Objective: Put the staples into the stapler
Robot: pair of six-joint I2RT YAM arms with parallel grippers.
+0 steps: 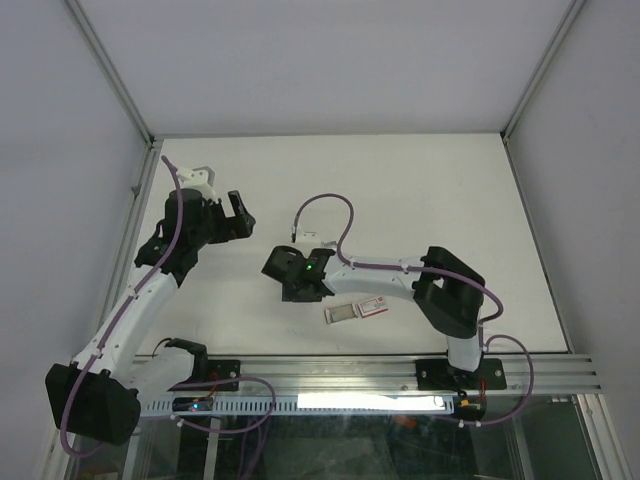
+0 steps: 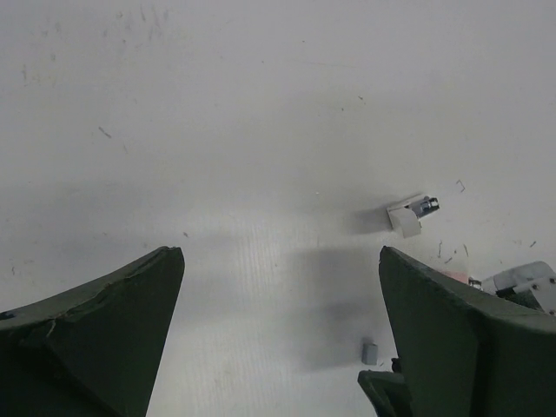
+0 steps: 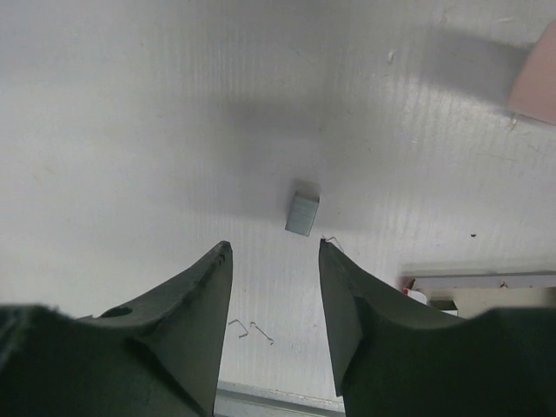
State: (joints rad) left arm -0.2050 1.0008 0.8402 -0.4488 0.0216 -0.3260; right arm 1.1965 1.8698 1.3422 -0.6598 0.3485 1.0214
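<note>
**Left gripper** (image 2: 280, 252): jaws fully apart with nothing between them. It is held above the bare table (image 2: 217, 104) at the left side of the workspace, well apart from the task items.

**Right gripper** (image 3: 274, 244): jaws partly apart and gripping nothing. It points down at the table near its middle.

**Strip of staples** (image 3: 302, 214): a small grey block lying flat on the table just beyond the right fingertips. It is in line with the gap between them and touches neither finger.

**Loose staples** (image 3: 252, 328): two bent wires on the table, seen between the right gripper's fingers.

**Red-pink box** (image 1: 372, 307) and **grey tray** (image 1: 340, 313): lying side by side on the table just beside the right gripper, toward the near edge (whether the tray holds staples cannot be told).

**White-and-silver part** (image 2: 408, 213): a small item lying alone on the table, seen from the left wrist; its identity cannot be told
</note>
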